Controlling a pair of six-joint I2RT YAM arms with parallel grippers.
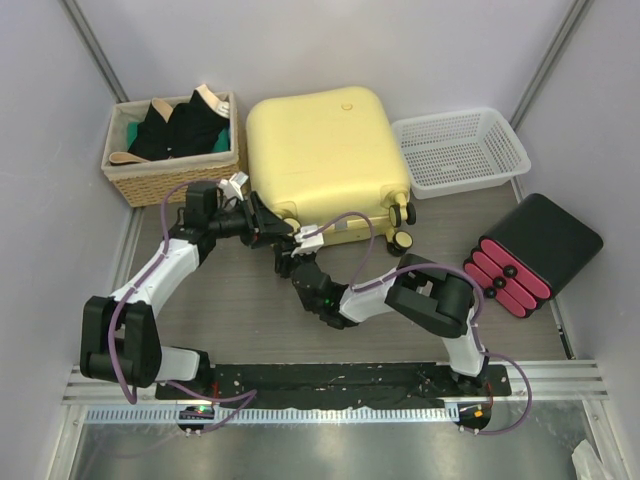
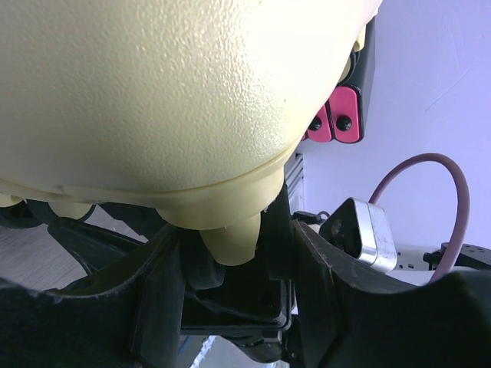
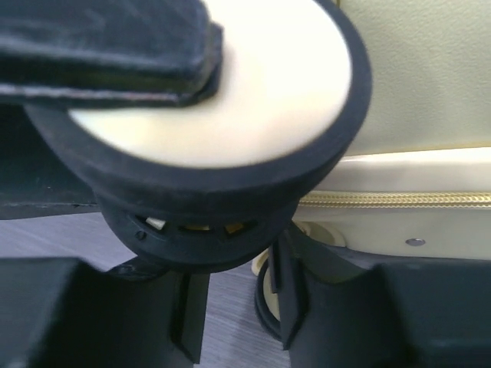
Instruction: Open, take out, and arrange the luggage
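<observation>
The pale-yellow luggage (image 1: 320, 150) lies flat and closed at the back middle. Its shell (image 2: 153, 92) fills the upper left of the left wrist view. My left gripper (image 1: 268, 222) is at its near left corner, shut on a caster there. The yellow caster stub (image 2: 234, 238) sits between the fingers (image 2: 330, 291). In the right wrist view that wheel (image 3: 230, 123), black tyre and cream hub, looms close, with a left finger (image 3: 107, 54) pressed on the hub. My right gripper (image 1: 292, 256) hangs just below it, open, with bare floor between its fingers (image 3: 176, 322). The gold zipper (image 3: 399, 199) runs along the luggage's edge.
A wicker basket (image 1: 175, 150) of dark clothes stands left of the luggage and a white mesh basket (image 1: 460, 150) stands to its right. A black box with red cylinders (image 1: 530, 255) sits at the right. Two more casters (image 1: 402, 225) stick out at the luggage's near right corner.
</observation>
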